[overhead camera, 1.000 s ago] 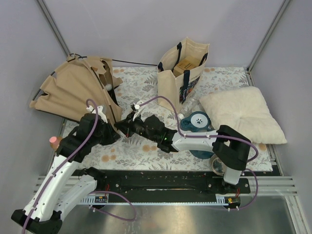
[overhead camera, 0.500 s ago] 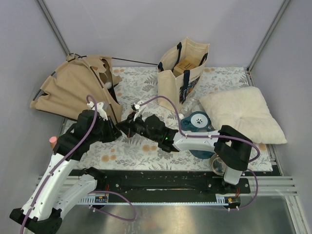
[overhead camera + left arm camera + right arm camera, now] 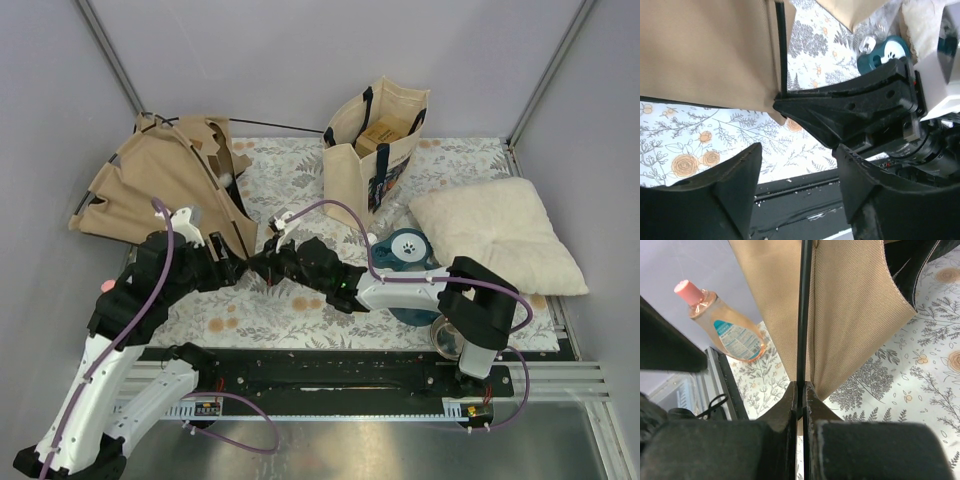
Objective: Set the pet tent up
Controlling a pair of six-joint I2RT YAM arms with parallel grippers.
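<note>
The pet tent [image 3: 150,185] is a tan canvas heap with thin black poles at the back left of the mat, partly raised. My right gripper [image 3: 258,263] reaches left to the tent's near corner and is shut on a black pole [image 3: 802,315], with tan fabric [image 3: 850,305] hanging beside it. My left gripper [image 3: 225,268] hovers just left of that corner, open, with nothing between its fingers [image 3: 740,170]. In the left wrist view the pole [image 3: 781,45] runs down the fabric edge [image 3: 705,50] into the right gripper's tip [image 3: 782,102].
A cream tote bag [image 3: 375,140] stands at the back centre. A fluffy pillow [image 3: 495,235] lies on the right. A teal paw-print disc [image 3: 405,250] and a metal bowl [image 3: 447,338] sit near the right arm. A pink-capped bottle [image 3: 722,322] lies at the mat's left edge.
My left gripper has gone from shut to open and has risen a little. The right gripper keeps its hold on the pole; the tent's canvas has shifted slightly to the right.
</note>
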